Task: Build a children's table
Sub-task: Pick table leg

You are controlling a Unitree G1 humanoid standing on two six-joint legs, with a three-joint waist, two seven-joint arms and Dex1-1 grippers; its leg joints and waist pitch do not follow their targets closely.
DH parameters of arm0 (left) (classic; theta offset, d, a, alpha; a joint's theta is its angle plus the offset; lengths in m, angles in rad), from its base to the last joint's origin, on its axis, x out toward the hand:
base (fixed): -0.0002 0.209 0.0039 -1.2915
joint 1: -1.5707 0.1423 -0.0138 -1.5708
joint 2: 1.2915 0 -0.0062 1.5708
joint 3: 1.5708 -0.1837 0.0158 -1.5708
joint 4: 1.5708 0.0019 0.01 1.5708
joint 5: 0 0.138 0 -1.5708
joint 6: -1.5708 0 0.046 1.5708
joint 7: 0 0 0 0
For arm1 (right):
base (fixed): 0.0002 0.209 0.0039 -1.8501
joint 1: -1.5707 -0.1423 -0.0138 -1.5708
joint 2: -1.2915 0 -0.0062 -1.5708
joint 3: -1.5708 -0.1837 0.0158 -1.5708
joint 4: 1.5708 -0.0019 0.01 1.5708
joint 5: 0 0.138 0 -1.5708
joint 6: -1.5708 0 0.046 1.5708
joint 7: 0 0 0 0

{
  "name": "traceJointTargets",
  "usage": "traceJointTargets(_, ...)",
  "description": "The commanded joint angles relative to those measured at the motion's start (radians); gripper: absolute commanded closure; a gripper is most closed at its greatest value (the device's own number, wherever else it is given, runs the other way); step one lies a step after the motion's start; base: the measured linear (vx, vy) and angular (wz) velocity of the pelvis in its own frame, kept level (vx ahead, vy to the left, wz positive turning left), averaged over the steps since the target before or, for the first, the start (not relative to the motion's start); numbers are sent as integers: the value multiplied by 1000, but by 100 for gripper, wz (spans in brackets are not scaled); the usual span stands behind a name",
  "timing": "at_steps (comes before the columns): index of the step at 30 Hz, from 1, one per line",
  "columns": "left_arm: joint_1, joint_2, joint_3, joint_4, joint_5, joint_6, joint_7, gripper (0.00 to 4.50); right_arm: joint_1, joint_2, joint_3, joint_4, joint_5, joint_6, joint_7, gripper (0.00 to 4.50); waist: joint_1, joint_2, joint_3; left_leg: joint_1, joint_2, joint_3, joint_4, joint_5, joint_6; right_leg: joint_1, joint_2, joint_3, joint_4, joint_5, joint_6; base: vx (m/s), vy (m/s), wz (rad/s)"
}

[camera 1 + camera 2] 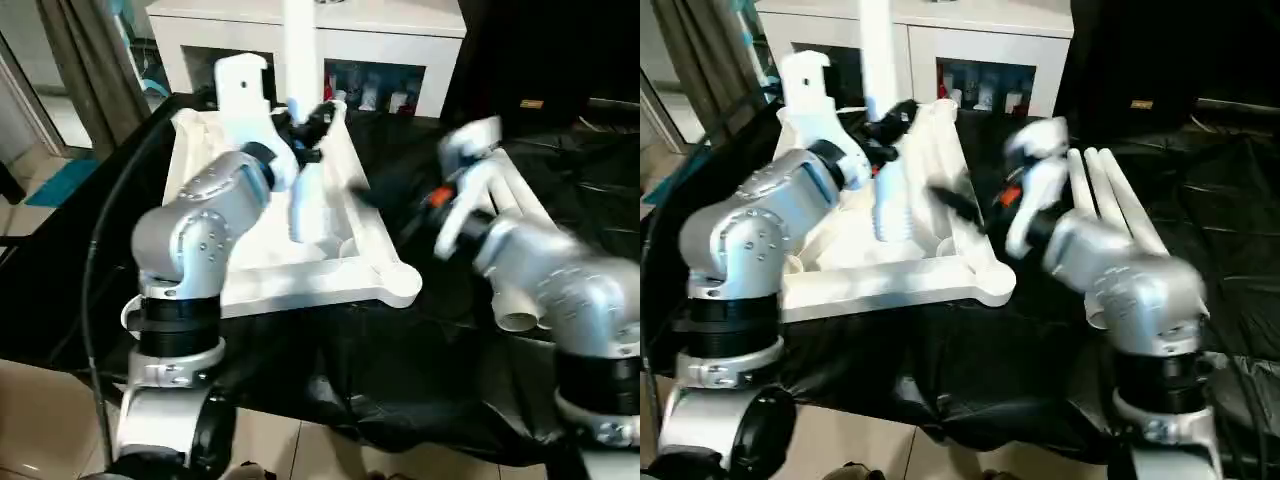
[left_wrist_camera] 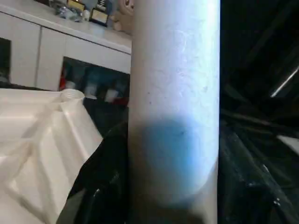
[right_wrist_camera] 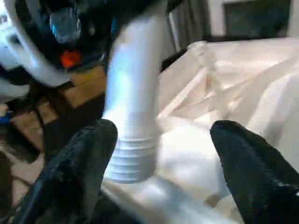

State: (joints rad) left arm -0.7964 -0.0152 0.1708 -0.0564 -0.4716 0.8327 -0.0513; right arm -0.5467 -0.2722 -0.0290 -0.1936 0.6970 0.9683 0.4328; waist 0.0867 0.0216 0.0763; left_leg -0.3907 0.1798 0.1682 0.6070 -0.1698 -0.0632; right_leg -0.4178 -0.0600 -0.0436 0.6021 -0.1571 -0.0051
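On the black-draped work surface (image 1: 400, 400), seen from the left eye, the upturned tabletop (image 1: 330, 280) lies ribs-up, and the left gripper (image 1: 305, 125) clamps an upright leg (image 1: 300, 50) over its far side. The right gripper (image 1: 375, 195) is blurred beside the tabletop's right rim, with the three spare legs (image 1: 520, 215) lying together just right of it.

Looking from the right eye, the layout is the same; the leg's threaded end appears to hang above the ribs rather than sit in a socket, though blur makes that uncertain.

From the left wrist, the leg (image 2: 174, 102) stands close against the camera, with a threaded corner socket (image 2: 71, 94) apart from it.

From the right wrist, its fingers (image 3: 77, 163) stand wide apart around the leg's threaded end (image 3: 133, 158), gripping nothing.

With only one hold on it, the leg could tilt and cross-thread, or miss the socket.
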Motion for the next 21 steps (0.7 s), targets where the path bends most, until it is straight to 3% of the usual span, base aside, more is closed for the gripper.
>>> traceJointTargets(1,-12,-6,1,-29,-16,9,5,255,-7,5,5,-8,19,13,4,45,0,-19,-89,8,25,-4,-54,-87,49,64,-58,32,-65,-218,-161,0,0,0)
traceJointTargets(9,7,-29,-23,-51,-27,15,1,255,-36,22,38,40,-19,9,1,42,-1,-22,-91,9,25,-4,-53,-88,42,63,-56,33,-66,-235,-143,0,0,0)
traceJointTargets(18,22,-47,-49,-90,-57,49,-28,255,-68,47,52,85,-50,-21,-15,42,-1,-21,-92,8,25,-3,-53,-83,40,63,-56,33,-63,-213,-152,0,0,0)
traceJointTargets(21,17,-47,-48,-88,-50,46,-22,255,-79,52,54,99,-55,-29,-14,70,-2,-23,-92,9,26,-3,-53,-89,39,63,-56,32,-64,-224,-147,0,0,0)
